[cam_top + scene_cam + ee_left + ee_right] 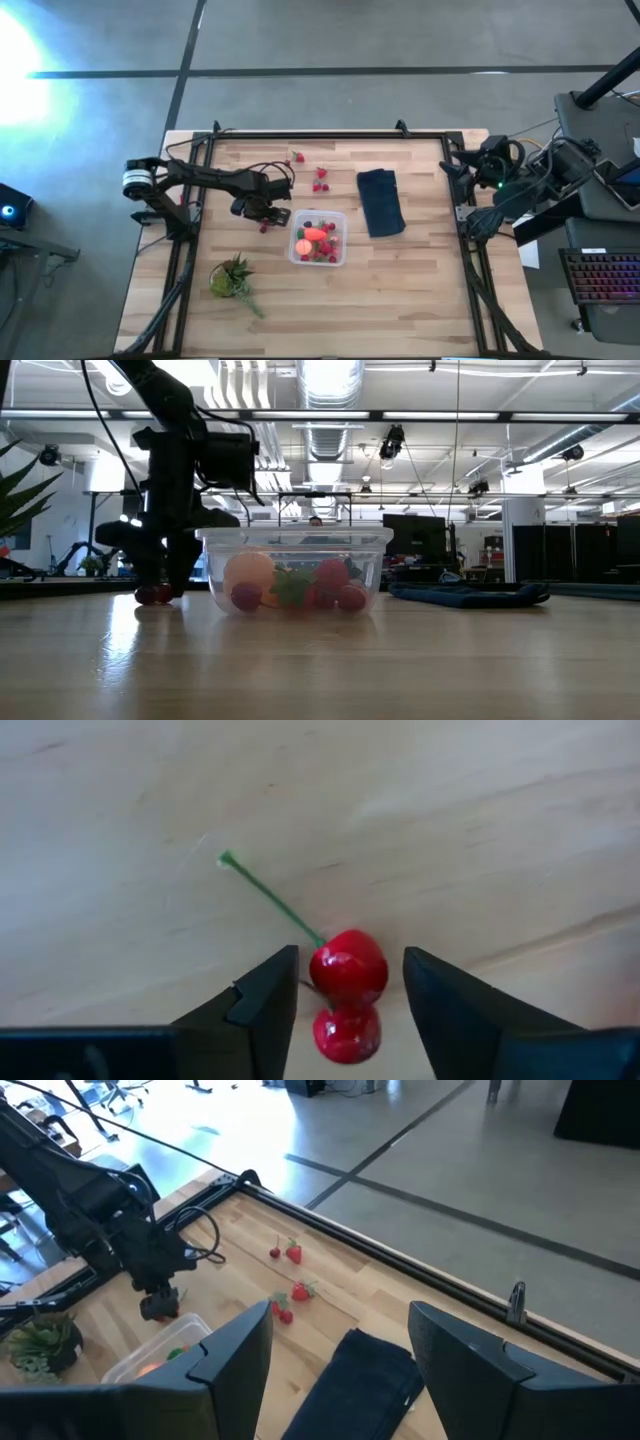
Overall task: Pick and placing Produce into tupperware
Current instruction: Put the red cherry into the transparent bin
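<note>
Tupperware point(341, 257) sits near table centre, holding an orange ball point(303, 245), an elongated orange-red piece point(315, 234) and several red berries. Left gripper point(349, 995) is lowered at the box's 10 o'clock, fingers narrowly apart around a red cherry pair point(347, 990) with a green stem, not yet clamped. More berries point(320, 179) lie at the box's 12 o'clock. Cloth point(380, 201) lies at 2 o'clock, leafy bunch point(232, 278) at 8 o'clock. Right gripper point(340, 1342) waits open off the table's right edge.
</note>
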Controlling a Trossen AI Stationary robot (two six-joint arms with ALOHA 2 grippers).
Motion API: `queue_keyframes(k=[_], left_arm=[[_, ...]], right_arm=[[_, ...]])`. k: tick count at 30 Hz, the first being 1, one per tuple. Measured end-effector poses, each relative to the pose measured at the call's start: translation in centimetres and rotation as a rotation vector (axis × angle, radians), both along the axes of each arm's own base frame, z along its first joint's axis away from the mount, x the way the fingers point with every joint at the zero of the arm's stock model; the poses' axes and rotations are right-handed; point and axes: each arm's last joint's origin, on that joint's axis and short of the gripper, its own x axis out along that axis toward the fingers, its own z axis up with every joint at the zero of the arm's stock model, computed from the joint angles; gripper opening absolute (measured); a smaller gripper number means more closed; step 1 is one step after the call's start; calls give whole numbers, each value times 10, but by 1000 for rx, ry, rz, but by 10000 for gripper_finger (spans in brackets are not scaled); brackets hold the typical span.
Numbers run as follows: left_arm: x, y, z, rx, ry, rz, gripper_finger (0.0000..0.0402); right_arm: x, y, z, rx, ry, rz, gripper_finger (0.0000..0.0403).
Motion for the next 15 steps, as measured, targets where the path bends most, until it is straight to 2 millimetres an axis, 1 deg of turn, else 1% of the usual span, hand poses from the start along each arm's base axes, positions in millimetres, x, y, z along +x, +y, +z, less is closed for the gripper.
queue_keyframes(k=[9,13,15], left_arm=[[3,1,-5,1,5,0,103],[3,1,-4,3,3,-6,91],[3,1,0,19,-20,-8,90]], right_arm=[[-2,-2,1,-6,-4,2,226],[-3,-2,1,-5,-4,2,226],[-2,-2,1,-6,-3,2,226]])
